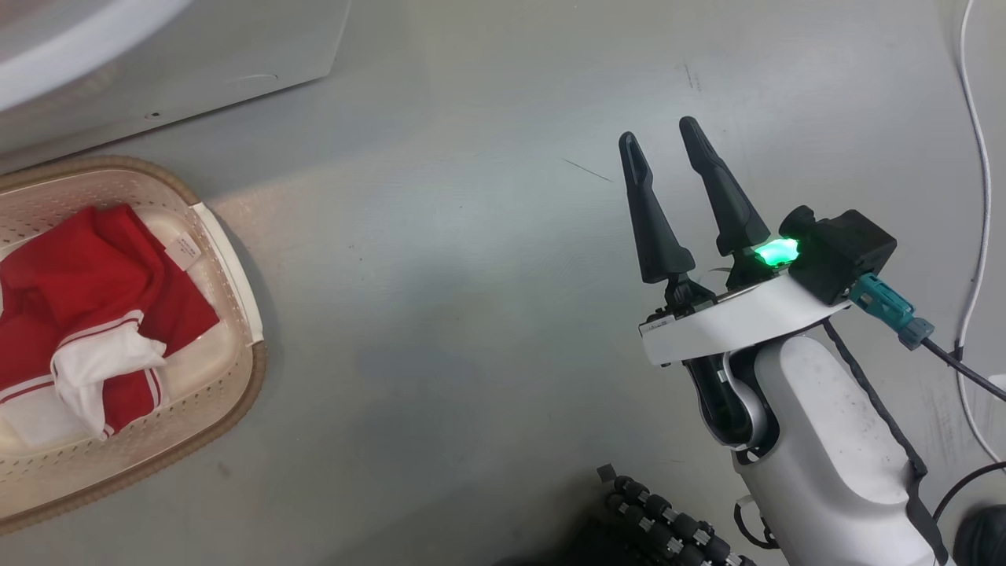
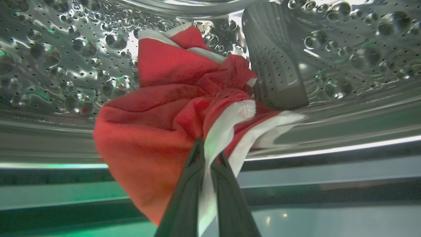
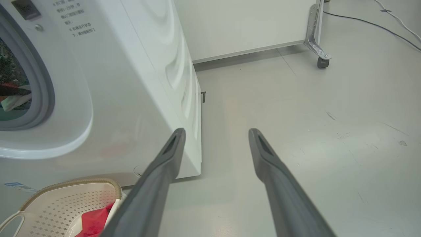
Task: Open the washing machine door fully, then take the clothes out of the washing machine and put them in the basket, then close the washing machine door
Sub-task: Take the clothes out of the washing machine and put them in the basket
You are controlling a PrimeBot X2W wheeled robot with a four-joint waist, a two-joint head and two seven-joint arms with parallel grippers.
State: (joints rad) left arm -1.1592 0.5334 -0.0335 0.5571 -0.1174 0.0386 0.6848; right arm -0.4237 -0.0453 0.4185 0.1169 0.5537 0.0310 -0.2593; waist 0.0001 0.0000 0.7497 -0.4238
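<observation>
Left fingers (image 2: 184, 197) are clenched on a white strip of a red garment (image 2: 158, 125) sitting in the washer drum (image 2: 49, 65), so this looks like the take-the-clothes-out step. Next move, I'd guess: pull it out through the opening and over to the basket (image 1: 255, 369), which already holds one red-and-white piece (image 1: 78, 299). Right fingers (image 1: 651, 220) hang released over the floor (image 1: 471, 275).

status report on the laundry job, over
Left gripper shut on a red-and-white garment inside the drum. Right gripper open, empty, over the floor. A second garment already in the basket. Drum paddle close beside the held garment.
</observation>
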